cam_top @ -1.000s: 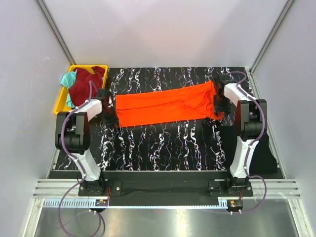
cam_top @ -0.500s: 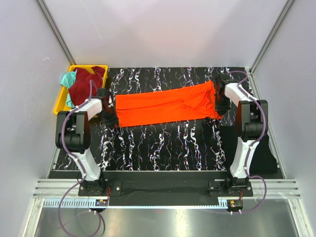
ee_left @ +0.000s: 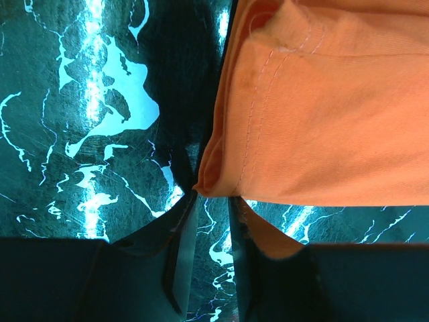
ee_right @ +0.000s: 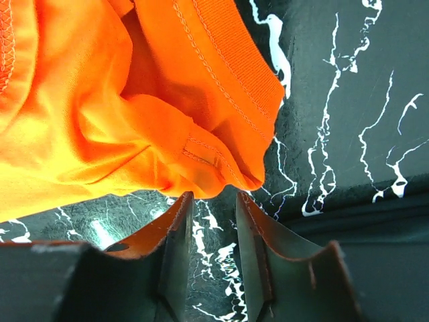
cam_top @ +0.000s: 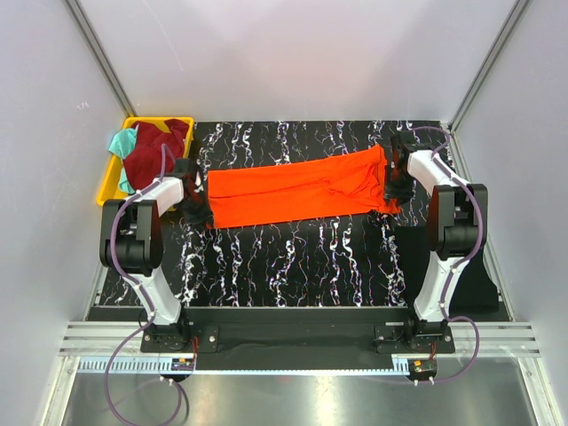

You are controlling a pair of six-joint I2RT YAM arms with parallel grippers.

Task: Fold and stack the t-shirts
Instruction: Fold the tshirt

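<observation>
1. Top view: the orange shirt (cam_top: 302,188) lies spread lengthwise across the table (cam_top: 293,257). The maroon shirt (cam_top: 151,151) and teal shirt (cam_top: 122,142) sit in the bin (cam_top: 108,182).
2. Left wrist: the left gripper (ee_left: 213,201) is released, jaws slightly apart at the orange shirt's corner.
3. Right wrist: the right gripper (ee_right: 213,201) is released, jaws parted just short of the orange shirt's edge.

overhead looking down, wrist views close, sharing orange shirt (cam_top: 302,188)
</observation>
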